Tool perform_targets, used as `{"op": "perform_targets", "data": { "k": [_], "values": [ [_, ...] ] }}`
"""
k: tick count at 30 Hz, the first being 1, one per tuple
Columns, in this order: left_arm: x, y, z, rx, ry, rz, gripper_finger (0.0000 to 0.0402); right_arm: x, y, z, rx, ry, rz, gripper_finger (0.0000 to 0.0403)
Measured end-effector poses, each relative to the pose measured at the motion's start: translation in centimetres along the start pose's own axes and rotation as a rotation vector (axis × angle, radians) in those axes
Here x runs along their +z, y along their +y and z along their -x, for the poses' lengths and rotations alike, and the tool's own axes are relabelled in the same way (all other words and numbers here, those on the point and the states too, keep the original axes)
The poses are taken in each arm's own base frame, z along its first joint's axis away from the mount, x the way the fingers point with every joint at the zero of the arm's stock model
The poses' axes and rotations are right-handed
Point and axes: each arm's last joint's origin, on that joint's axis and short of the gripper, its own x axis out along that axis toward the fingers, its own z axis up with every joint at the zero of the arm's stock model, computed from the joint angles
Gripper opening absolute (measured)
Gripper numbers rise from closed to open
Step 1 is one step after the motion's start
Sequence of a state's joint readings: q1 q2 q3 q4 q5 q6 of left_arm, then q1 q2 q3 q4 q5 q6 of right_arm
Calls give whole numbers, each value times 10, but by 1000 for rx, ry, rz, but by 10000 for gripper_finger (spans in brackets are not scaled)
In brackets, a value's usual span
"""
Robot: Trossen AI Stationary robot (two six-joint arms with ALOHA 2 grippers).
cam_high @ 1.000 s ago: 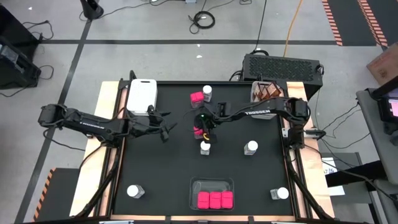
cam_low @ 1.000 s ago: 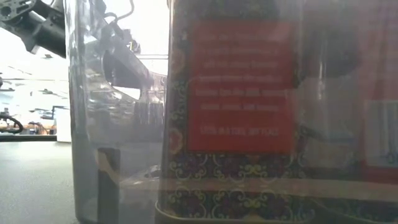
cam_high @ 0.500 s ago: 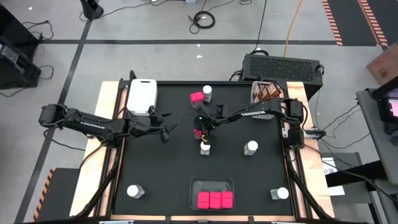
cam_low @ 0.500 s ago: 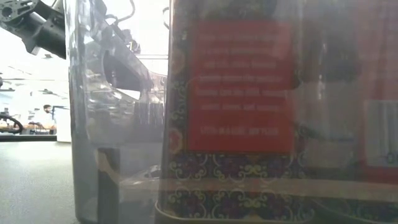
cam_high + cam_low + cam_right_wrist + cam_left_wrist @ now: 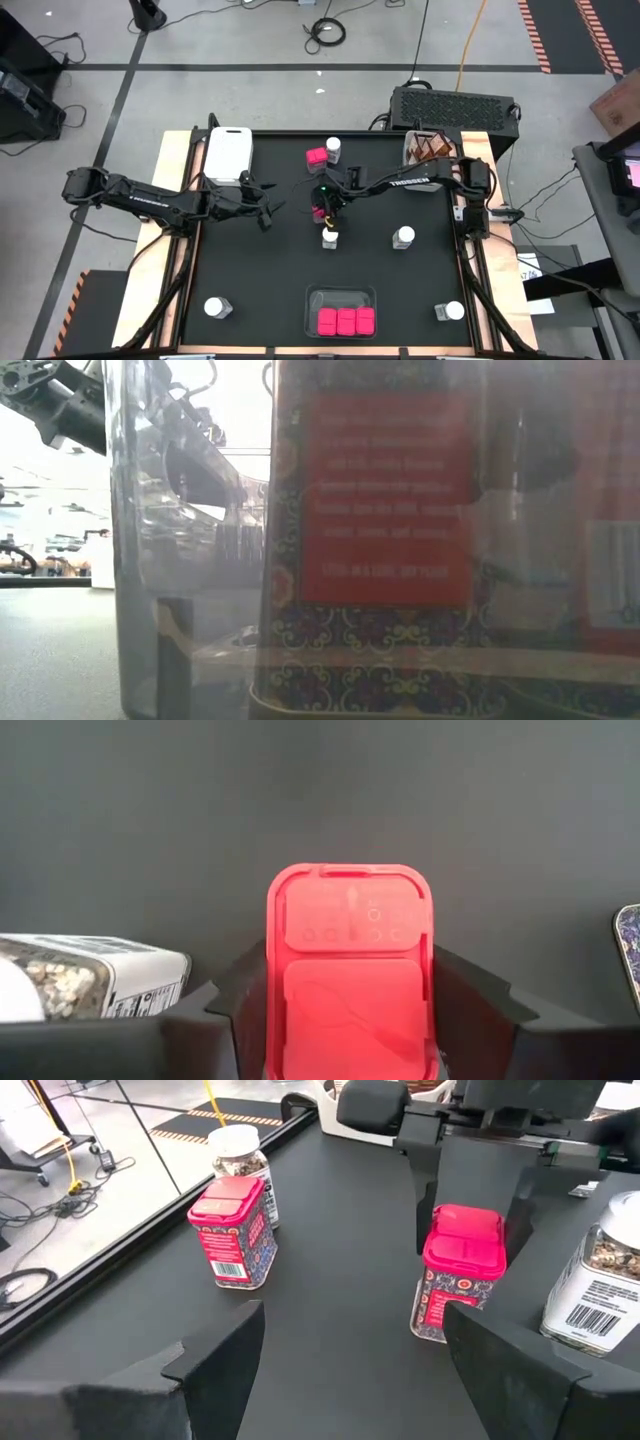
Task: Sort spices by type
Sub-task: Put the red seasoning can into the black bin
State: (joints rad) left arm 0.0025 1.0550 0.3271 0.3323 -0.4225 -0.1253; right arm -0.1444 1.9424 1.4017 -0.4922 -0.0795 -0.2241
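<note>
Straddling a pink-lidded spice box (image 5: 319, 211) at the frame's middle, the right gripper (image 5: 322, 208) has a finger against each side; the left gripper (image 5: 268, 208) waits spread, left of it.

The black table top (image 5: 260, 270) looks matt and smooth, framed by pale bare wood strips (image 5: 172, 190) along its left edge. The pink square-lidded spice box (image 5: 462, 1270) has a glossy moulded plastic lid over a printed paper-look label, same as its twin (image 5: 233, 1230) at the left of the left wrist view. The clear jar (image 5: 598, 1285) looks like shiny plastic, with a white paper barcode label. Gripper fingers (image 5: 215, 1360) are matt black plastic.
</note>
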Motion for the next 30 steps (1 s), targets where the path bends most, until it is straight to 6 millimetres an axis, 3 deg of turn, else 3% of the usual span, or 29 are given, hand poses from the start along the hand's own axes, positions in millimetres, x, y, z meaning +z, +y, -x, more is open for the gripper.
{"op": "perform_targets", "data": {
  "k": [8, 16, 25, 30],
  "values": [
    [0, 0, 0, 0, 1, -1, 311, 6, 0, 21, -14, -47, 31, 202],
    [0, 0, 0, 1, 1, -2, 311, 19, 9, 71, -45, -188, 85, 204],
    [0, 0, 0, 1, 2, -8, 311, 31, 59, 131, -5, -368, 282, 204],
    [0, 0, 0, 1, 1, -8, 311, 35, 94, 148, 41, -445, 397, 205]
  ]
}}
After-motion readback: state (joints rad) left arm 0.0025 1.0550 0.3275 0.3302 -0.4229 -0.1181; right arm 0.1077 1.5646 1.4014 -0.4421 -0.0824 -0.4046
